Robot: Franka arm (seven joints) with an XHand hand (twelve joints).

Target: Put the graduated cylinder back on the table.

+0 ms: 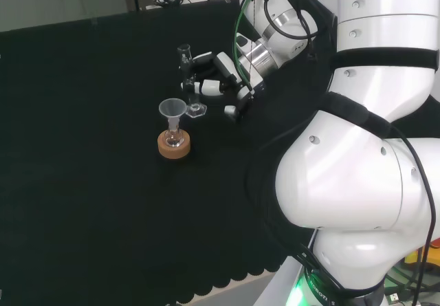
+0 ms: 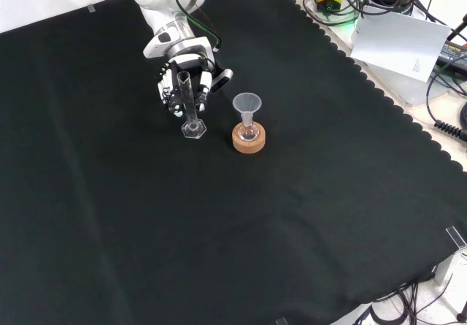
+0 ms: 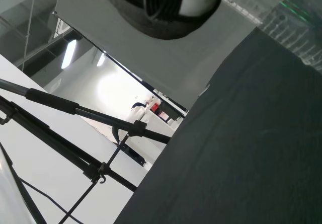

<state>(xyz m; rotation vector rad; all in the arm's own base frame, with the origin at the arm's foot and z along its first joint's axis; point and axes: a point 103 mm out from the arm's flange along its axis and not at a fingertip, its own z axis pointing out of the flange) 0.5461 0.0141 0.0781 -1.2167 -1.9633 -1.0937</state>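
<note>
The graduated cylinder (image 2: pixel 189 106), a clear tube on a hexagonal foot, stands about upright left of the flask in the front view. My hand (image 2: pixel 180 77) is behind it with fingers curled round the tube's upper part. In the head view the hand (image 1: pixel 218 78) reaches in from the right and the cylinder (image 1: pixel 185 69) sits between its fingers, its foot low by the cloth. I cannot tell whether the foot touches the cloth. A blurred part of the hand (image 3: pixel 166 2) shows in the wrist view.
A small round flask with a clear funnel (image 2: pixel 246 104) in its neck sits on a cork ring (image 2: pixel 248 139), close to the cylinder's foot. The same cork ring (image 1: pixel 174 146) is in the head view. The cloth's scalloped edge (image 2: pixel 379 95) runs along the right.
</note>
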